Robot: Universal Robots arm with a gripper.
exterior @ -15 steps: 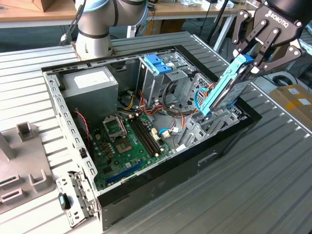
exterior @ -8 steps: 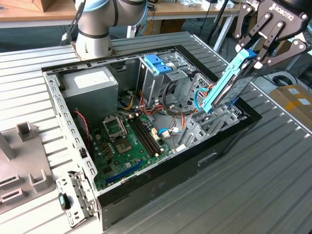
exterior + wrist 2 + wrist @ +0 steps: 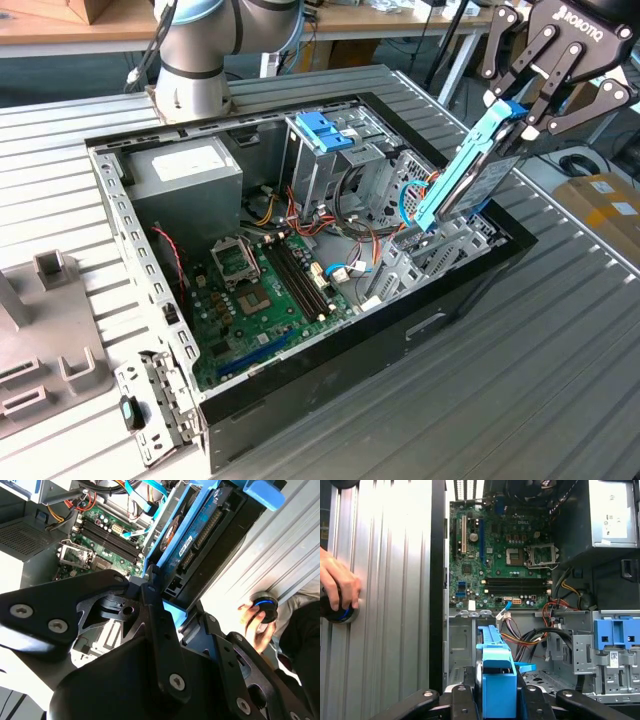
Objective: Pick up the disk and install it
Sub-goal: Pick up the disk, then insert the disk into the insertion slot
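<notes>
Inside the open black metal computer case [image 3: 400, 335], space above the green motherboard [image 3: 262, 290] is clear. A tall silver drive cage with blue clip [image 3: 322, 140], a grey power-supply box [image 3: 190, 172], orange-red cables [image 3: 535, 636] and the tilted blue-framed silver disk [image 3: 468, 172] block the rest. A person's hand [image 3: 339, 587] lies outside it.

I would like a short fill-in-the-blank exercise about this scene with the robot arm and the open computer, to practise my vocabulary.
1. The gripper is shut on the disk, which has a ____ carrier frame along its edge.
2. The disk is not level; it is held ____ at the exterior view's right end of the open computer case.
3. The motherboard on the floor of the case is ____ in colour.

Missing words: blue; tilted; green.
</notes>
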